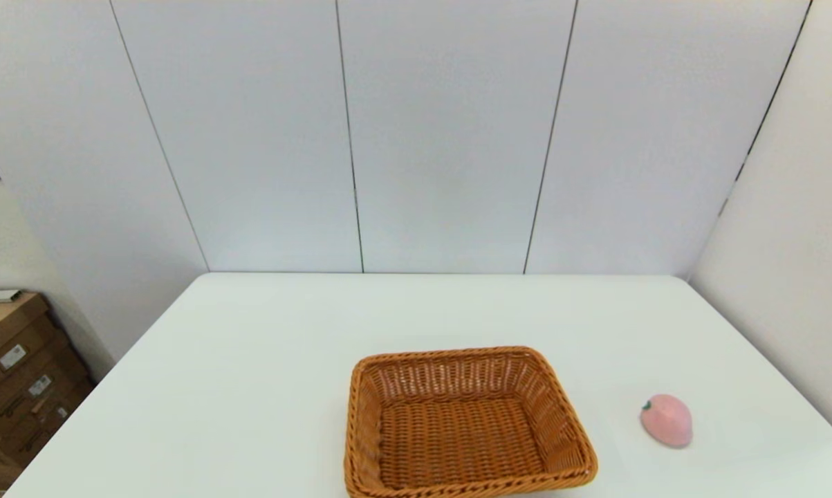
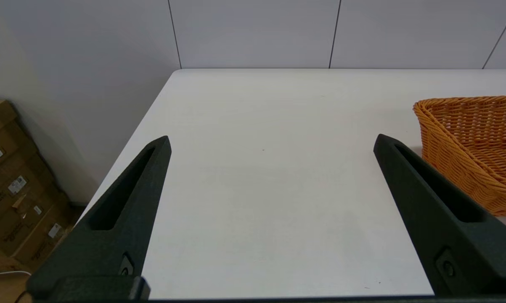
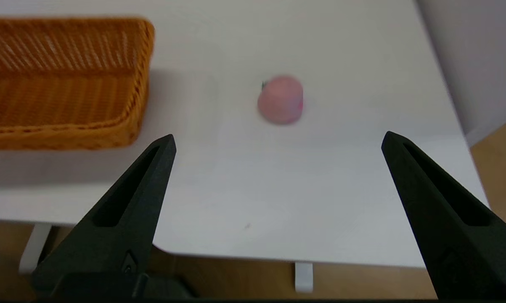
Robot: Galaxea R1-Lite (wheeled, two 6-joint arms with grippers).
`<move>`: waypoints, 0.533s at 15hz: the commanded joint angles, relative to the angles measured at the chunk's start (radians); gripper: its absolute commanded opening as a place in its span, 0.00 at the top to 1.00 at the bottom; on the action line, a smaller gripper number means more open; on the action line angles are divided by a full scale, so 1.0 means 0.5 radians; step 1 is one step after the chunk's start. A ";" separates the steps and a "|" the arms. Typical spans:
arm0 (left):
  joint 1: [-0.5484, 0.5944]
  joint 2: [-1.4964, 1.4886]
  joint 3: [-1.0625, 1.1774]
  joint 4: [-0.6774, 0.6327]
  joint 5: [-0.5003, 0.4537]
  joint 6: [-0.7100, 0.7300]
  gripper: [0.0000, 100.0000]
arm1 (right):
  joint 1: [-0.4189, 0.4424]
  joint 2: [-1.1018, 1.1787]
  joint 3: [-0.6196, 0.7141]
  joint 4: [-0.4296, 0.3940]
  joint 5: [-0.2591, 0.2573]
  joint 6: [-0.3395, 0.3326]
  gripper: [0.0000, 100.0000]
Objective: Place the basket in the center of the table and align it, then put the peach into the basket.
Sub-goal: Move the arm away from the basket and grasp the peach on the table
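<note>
An orange-brown wicker basket (image 1: 465,422) sits empty near the front edge of the white table (image 1: 263,360), a little right of the middle. To its right lies the pale pink peach (image 1: 667,420), apart from the basket. Neither arm shows in the head view. My left gripper (image 2: 271,141) is open over the table's front left part, with the basket (image 2: 471,143) off to one side of its fingers. My right gripper (image 3: 278,141) is open near the table's front right corner, short of the peach (image 3: 280,99), with the basket (image 3: 63,80) beside it.
Cardboard boxes (image 1: 14,373) stand on the floor left of the table. White wall panels close the back and right. The table's front edge and rounded corner (image 3: 278,252) lie under the right gripper.
</note>
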 commanded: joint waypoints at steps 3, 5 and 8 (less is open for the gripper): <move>0.002 -0.001 0.000 0.000 0.002 -0.010 0.00 | 0.016 2.522 -0.461 -0.606 -0.211 -0.007 0.00; -0.001 -0.001 0.000 0.000 -0.001 -0.013 0.00 | 0.010 2.789 -0.504 -0.799 -0.260 -0.001 0.00; -0.001 -0.001 0.000 0.000 -0.001 -0.016 0.00 | -0.002 2.936 -0.501 -1.060 -0.236 0.005 0.00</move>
